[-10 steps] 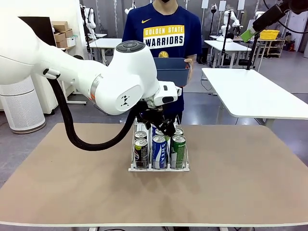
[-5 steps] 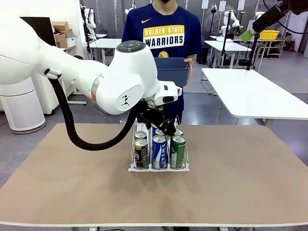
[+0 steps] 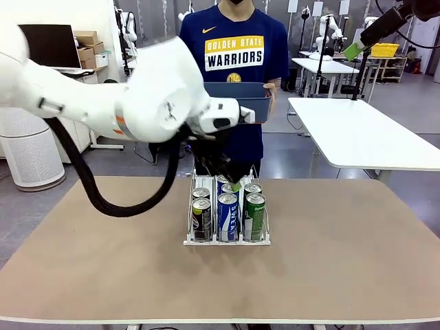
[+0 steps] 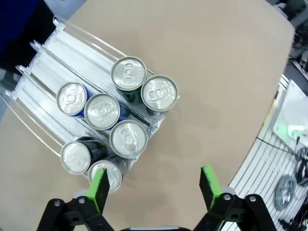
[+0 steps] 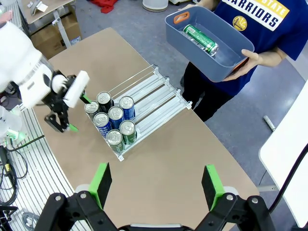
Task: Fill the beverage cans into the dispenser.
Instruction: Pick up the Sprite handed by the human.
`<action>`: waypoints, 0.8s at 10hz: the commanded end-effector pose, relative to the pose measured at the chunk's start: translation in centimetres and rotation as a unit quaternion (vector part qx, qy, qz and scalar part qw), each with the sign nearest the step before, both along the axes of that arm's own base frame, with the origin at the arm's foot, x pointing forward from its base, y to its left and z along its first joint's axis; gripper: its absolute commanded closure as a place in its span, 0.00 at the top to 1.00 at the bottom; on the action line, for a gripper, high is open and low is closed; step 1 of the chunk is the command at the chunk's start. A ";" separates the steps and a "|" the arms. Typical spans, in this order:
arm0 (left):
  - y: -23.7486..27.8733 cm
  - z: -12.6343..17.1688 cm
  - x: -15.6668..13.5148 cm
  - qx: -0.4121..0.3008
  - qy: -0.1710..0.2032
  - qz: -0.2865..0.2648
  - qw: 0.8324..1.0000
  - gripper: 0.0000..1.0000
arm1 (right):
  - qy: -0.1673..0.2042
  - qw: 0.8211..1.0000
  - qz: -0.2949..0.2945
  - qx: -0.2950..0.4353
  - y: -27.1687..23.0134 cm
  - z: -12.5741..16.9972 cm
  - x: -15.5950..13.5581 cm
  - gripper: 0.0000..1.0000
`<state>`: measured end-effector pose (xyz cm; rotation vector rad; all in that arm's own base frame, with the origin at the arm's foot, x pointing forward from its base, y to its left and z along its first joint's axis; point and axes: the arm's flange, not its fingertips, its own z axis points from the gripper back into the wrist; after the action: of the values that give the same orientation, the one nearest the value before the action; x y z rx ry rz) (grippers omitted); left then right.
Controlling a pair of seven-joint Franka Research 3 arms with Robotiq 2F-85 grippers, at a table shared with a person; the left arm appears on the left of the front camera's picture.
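Left gripper [image 4: 154, 182] spread wide, empty, hovering over dispenser [image 4: 50, 60] front, 7 beverage cans [image 4: 128, 73] inside. Right gripper [image 5: 156, 182] likewise spread, empty.

I am reading "GOLDEN STATE WARRIORS" on the person's blue shirt [image 3: 234, 51]; the blue can's [image 3: 227, 216] white lettering reads "SWEAT".

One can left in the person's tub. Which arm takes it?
Left, probably. The left gripper is open just above the dispenser, though at the end away from the tub holding the green can; the right gripper, also open, hangs high and farther off.
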<state>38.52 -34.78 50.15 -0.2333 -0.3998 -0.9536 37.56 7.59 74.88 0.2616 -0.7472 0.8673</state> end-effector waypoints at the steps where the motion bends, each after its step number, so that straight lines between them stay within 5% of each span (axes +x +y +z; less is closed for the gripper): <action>1: 5.3 3.1 -1.8 0.022 -0.009 -0.051 0.998 1.00 | 0.000 1.000 -0.001 0.000 0.0 -0.1 0.0 1.00; 5: 14.0 10.4 -2.6 0.023 -0.063 -0.083 0.994 1.00 | 0.000 1.000 -0.001 0.000 0.0 -0.1 0.0 1.00; 8: 17.7 14.7 -2.5 -0.016 -0.109 -0.019 0.994 1.00 | 0.000 1.000 -0.001 0.000 0.0 -0.1 0.0 1.00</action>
<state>36.15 -17.32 64.78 -0.1531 -0.5709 -1.0534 37.56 7.55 74.88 0.2619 -0.7475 0.8669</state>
